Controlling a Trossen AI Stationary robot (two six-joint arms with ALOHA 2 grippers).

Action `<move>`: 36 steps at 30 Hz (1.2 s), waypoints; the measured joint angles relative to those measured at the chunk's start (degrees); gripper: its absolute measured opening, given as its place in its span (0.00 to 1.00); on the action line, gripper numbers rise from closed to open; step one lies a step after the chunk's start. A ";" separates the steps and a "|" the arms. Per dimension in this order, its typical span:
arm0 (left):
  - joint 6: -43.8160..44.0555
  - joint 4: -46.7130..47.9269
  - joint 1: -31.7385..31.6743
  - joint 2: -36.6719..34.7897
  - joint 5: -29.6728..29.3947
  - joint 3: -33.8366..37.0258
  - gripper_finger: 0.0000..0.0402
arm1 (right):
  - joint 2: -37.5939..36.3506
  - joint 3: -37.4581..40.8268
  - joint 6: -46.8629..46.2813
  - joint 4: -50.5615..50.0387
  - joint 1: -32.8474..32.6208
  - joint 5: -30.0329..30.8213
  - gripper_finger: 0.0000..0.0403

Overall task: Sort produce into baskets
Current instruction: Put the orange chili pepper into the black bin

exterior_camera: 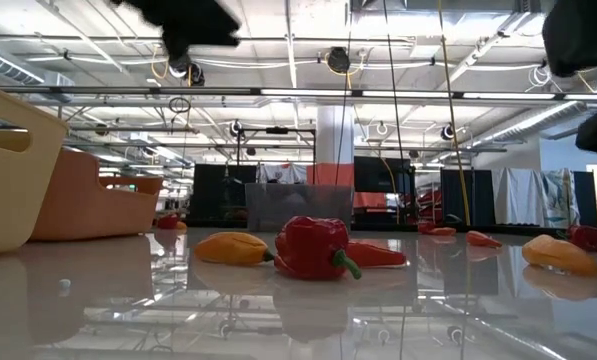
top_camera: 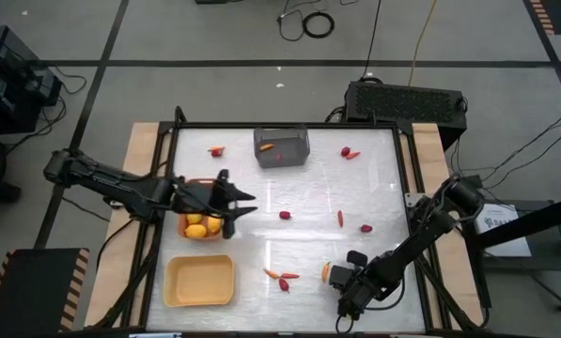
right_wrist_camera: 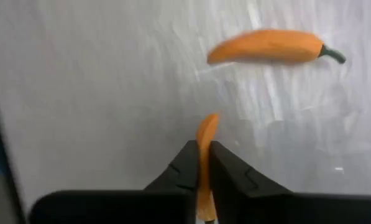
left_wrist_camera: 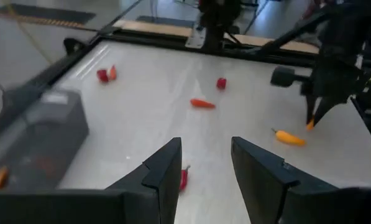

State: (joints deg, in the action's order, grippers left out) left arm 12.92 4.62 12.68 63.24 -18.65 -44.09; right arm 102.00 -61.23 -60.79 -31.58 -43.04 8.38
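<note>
While the right tool (right_wrist_camera: pixel 201 177) clenches a thin orange pepper near the surface's front right edge, ready for carrying to a basket, an orange pepper (right_wrist_camera: pixel 269 46) lies just beside it. Left tool (left_wrist_camera: pixel 204 168) hangs released and empty over the orange tray (top_camera: pixel 188 225) holding yellow fruits (top_camera: pixel 201 226).

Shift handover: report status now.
Right gripper shut on thin orange pepper. Left gripper open, empty, over orange basket. Nothing in the way.
</note>
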 joint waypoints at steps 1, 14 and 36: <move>1.46 -0.66 -0.28 -1.62 -0.07 2.46 0.37 | -0.85 0.00 -0.11 -0.03 0.36 -0.03 0.02; 12.31 -12.94 -0.12 -6.21 0.29 12.60 0.37 | -12.40 -0.02 15.29 2.24 19.93 0.98 0.03; 26.12 -14.51 1.21 -4.36 -2.74 12.56 0.37 | -13.07 -0.07 40.00 22.40 57.18 3.47 0.04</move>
State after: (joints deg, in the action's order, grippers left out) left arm 39.04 -9.89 13.89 58.88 -21.40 -31.53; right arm 88.92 -61.30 -20.79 -9.19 14.15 11.85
